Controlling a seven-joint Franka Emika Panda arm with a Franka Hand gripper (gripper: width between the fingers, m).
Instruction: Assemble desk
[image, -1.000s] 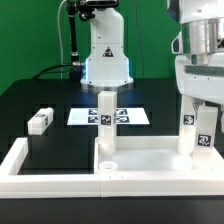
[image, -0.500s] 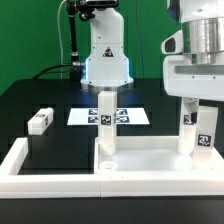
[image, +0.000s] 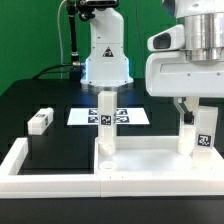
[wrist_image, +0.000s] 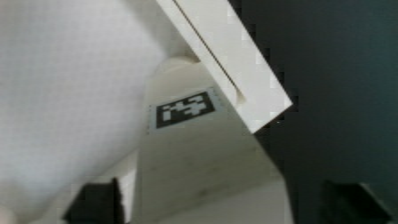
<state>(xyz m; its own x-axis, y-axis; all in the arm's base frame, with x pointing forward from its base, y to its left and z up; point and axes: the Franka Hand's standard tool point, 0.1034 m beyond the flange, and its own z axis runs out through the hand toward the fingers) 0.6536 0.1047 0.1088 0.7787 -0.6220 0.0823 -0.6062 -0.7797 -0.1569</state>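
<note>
Standing on the black counter (image: 40, 95), the desk top (image: 150, 158) lies flat inside the corner of the long white border bars (image: 50, 170), with three legs upright on it. One leg (image: 106, 125) rises at the top's end toward the exterior view's left, tags on its face; the other two legs stand at the end toward the exterior view's right, also tagged. A fourth, loose leg (image: 40, 121) lies on its side on the counter, well apart from the top, toward the exterior view's left. Behind the desk the marker board (image: 135, 117) lies flat in front of the robot's white base (image: 106, 60).

The arm's large white wrist housing (image: 190, 65) hangs over one of the legs on the exterior view's right. The pincer (image: 197, 108) is around that leg's upper end; one dark finger (image: 182, 108) shows beside the leg. In the wrist view the two fingers (wrist_image: 98, 202) appear as dark shapes well apart at the frame's edge, with the leg between them, so the pincer is spread and not yet holding it. That view also shows the white leg bearing a tag (wrist_image: 183, 107), close to the lens and blurred
</note>
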